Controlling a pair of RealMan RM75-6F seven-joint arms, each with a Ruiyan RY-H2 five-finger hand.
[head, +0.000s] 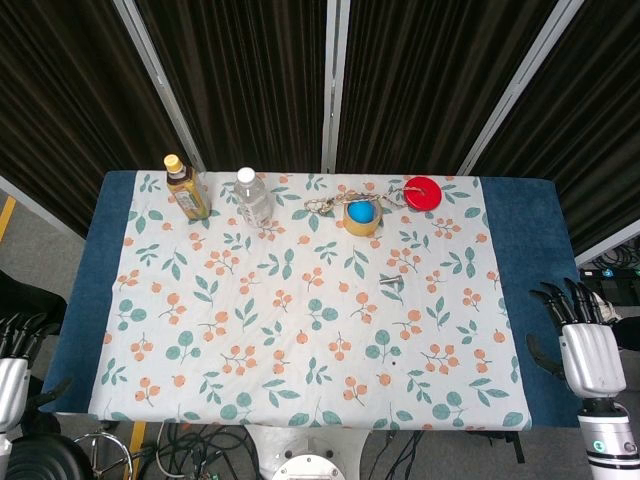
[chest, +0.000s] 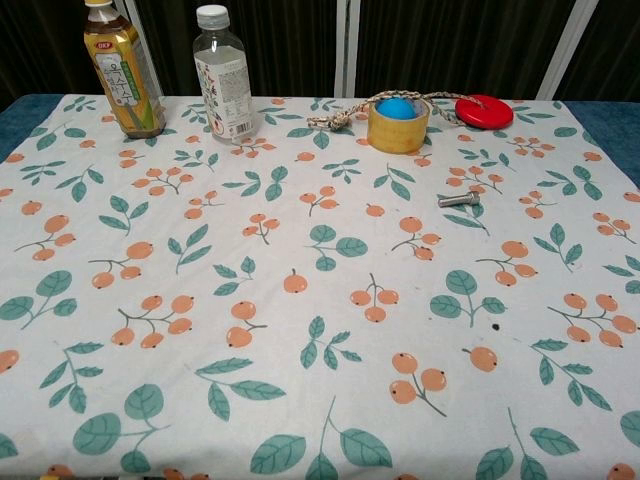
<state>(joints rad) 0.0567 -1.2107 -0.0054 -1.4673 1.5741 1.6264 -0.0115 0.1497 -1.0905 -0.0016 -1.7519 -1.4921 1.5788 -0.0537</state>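
My left hand (head: 12, 372) hangs beside the table's near left corner, fingers apart and holding nothing. My right hand (head: 587, 345) stands at the near right edge, fingers spread upward, also with nothing in it. Neither hand shows in the chest view. At the far side stand a tea bottle (head: 186, 188) (chest: 123, 70) with a yellow cap and a clear water bottle (head: 253, 196) (chest: 224, 72). A yellow tape roll (head: 362, 217) (chest: 398, 124) holds a blue ball (head: 360, 211) (chest: 397, 108). A braided rope (head: 322, 207) (chest: 340, 118) lies beside it. A small metal bolt (head: 389, 283) (chest: 458, 200) lies right of centre.
A red disc (head: 422, 192) (chest: 484, 110) lies at the far right, next to the tape roll. The floral tablecloth (head: 300, 330) (chest: 300, 330) covers a blue table (head: 520, 260). Dark curtains hang behind. Cables lie on the floor under the near edge.
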